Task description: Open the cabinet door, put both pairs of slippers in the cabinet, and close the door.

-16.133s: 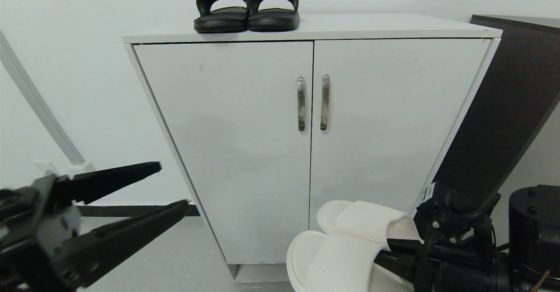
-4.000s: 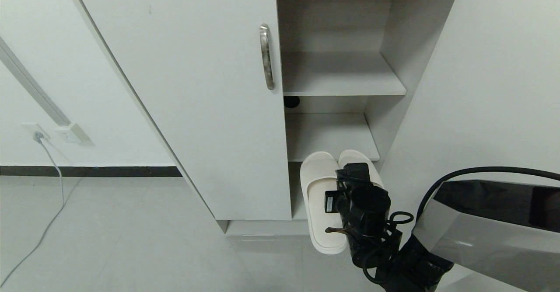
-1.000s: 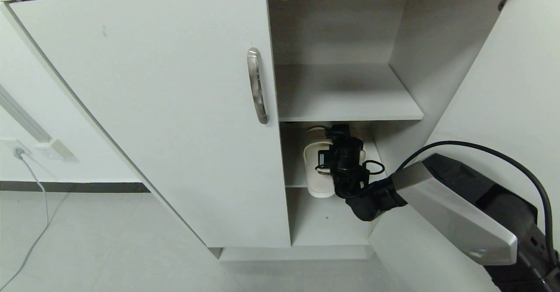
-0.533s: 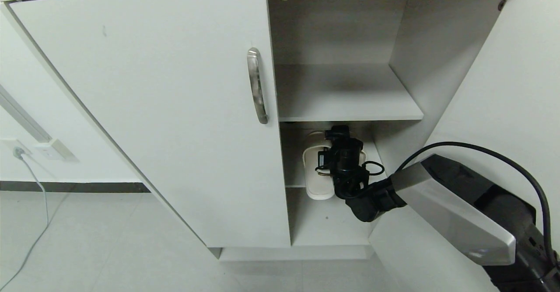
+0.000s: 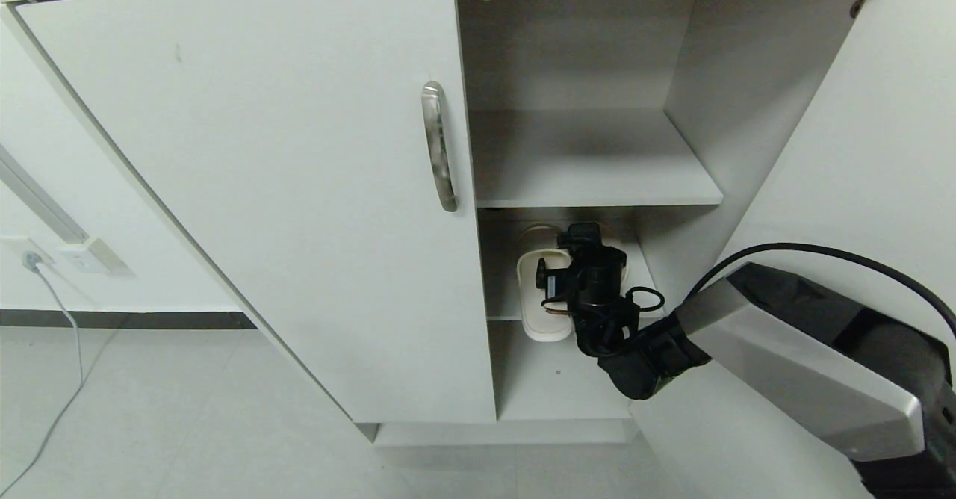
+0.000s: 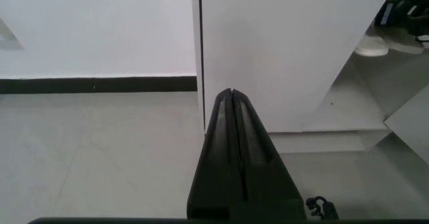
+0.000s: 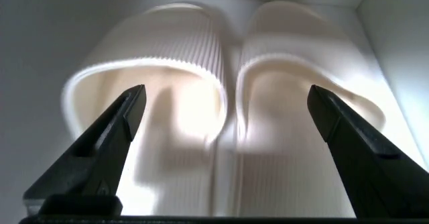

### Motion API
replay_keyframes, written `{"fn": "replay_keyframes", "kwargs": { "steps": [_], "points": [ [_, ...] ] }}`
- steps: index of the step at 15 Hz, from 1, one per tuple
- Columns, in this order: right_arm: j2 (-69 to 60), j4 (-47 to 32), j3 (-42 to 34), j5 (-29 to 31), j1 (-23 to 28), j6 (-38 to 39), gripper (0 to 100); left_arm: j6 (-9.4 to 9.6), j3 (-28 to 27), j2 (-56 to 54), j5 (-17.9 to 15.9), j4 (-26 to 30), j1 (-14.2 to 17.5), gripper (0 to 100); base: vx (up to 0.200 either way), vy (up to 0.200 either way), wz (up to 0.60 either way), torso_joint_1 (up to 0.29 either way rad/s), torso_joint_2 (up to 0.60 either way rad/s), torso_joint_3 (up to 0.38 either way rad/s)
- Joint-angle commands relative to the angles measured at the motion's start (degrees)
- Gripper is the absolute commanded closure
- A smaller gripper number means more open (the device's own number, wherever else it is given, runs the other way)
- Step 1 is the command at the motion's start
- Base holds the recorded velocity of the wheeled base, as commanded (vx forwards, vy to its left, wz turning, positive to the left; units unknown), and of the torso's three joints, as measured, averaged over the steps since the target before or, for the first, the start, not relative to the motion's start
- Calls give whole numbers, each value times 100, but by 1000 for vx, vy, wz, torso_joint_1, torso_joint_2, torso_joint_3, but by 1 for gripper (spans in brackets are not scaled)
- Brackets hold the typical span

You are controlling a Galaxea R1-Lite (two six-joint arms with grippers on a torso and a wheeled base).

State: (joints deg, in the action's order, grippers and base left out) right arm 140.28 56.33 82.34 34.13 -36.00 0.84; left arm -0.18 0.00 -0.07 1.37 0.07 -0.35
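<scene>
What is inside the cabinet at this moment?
A pair of white slippers lies side by side on the middle shelf of the cabinet, with the open right gripper just before them. The shut left door covers the left half.

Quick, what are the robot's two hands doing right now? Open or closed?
Left hand: closed, holding nothing.
Right hand: open, with the white slippers just in front of it.
</scene>
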Motion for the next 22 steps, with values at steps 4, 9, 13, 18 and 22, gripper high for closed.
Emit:
{"fn": "replay_keyframes", "kwargs": {
  "steps": [4,9,13,18,22],
  "points": [
    [-1134,572,-1598,67,-364,-5,0,36,0,7,-5,-7,0,100,0,0,0,0,0,0],
    [-1582,1925,-3373,287,-856,-31,0,27,0,7,487,-7,0,100,0,0,0,0,0,0],
    [-1793,2286,-3857,392,-1006,-137,0,-43,0,7,575,-7,0,100,0,0,0,0,0,0],
    [-1793,2294,-3892,392,-1085,-137,0,-43,0,7,558,-7,0,100,-40,0,0,1,0,0],
    [-1793,2294,-3892,392,-1093,-137,0,-43,0,7,549,-7,0,100,-200,0,0,1,6,4]
  ]
}}
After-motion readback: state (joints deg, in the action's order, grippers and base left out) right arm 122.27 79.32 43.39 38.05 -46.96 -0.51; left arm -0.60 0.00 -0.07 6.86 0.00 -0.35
